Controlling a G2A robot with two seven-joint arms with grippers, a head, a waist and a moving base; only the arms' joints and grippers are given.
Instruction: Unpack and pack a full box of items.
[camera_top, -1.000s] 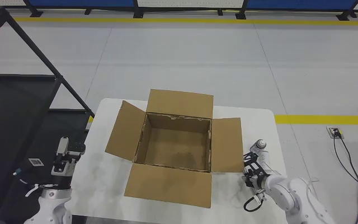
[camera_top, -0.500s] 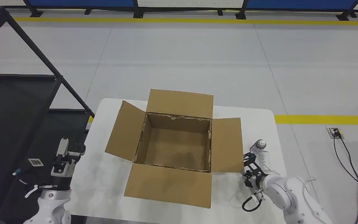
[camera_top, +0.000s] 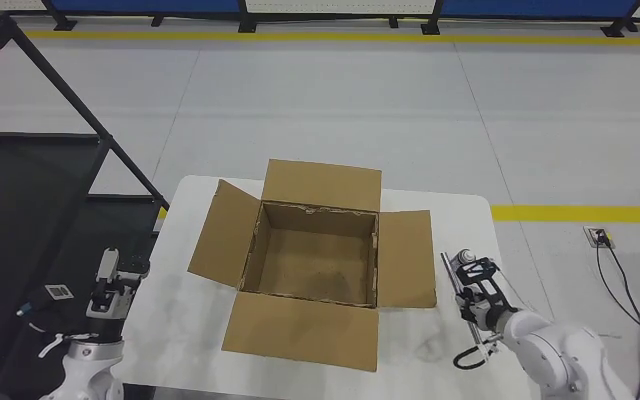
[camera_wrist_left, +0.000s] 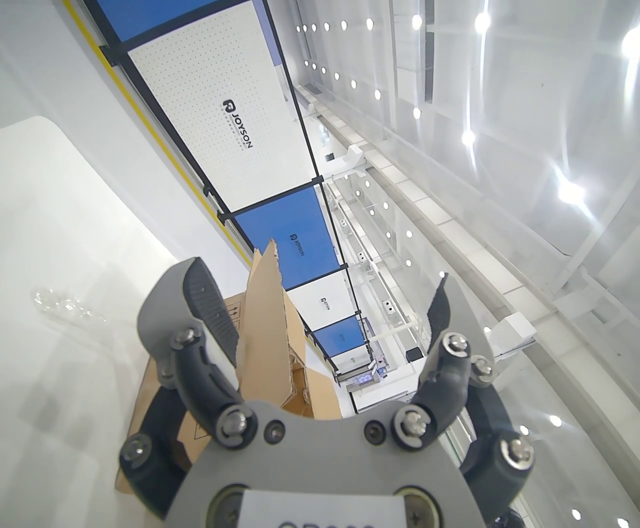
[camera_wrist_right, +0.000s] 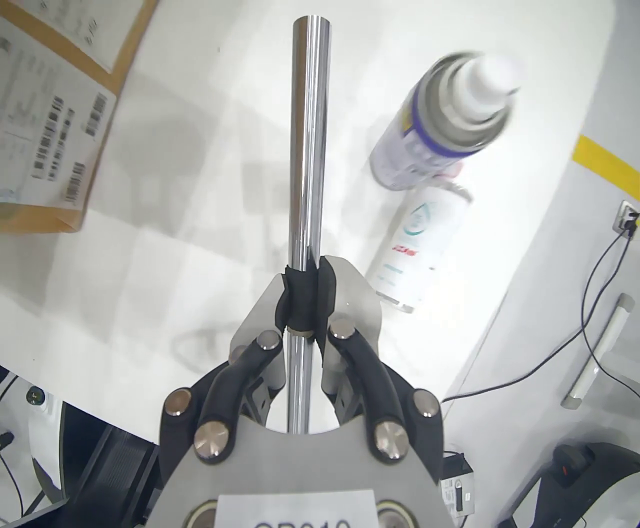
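The open cardboard box (camera_top: 312, 262) sits mid-table with all its flaps spread and its inside bare. My right gripper (camera_top: 468, 300) hovers over the table to the right of the box, shut on a shiny metal rod (camera_wrist_right: 307, 150) that sticks out past the fingertips (camera_wrist_right: 325, 285). Just beyond it stands a spray can (camera_wrist_right: 440, 125) with a white cap, and a white can (camera_wrist_right: 417, 245) lies on its side against it. My left gripper (camera_wrist_left: 320, 310) is open and holds nothing, off the table's left edge (camera_top: 106, 262), facing the box (camera_wrist_left: 265, 325).
The box's right flap (camera_wrist_right: 50, 125) carries printed labels and lies flat near the rod's tip. The white table (camera_top: 460, 215) ends close behind the cans. A black frame (camera_top: 70, 110) stands to the left of the table.
My right gripper has swung a little to the right, away from the box flap, with the rod in it. The left gripper has stayed almost where it was.
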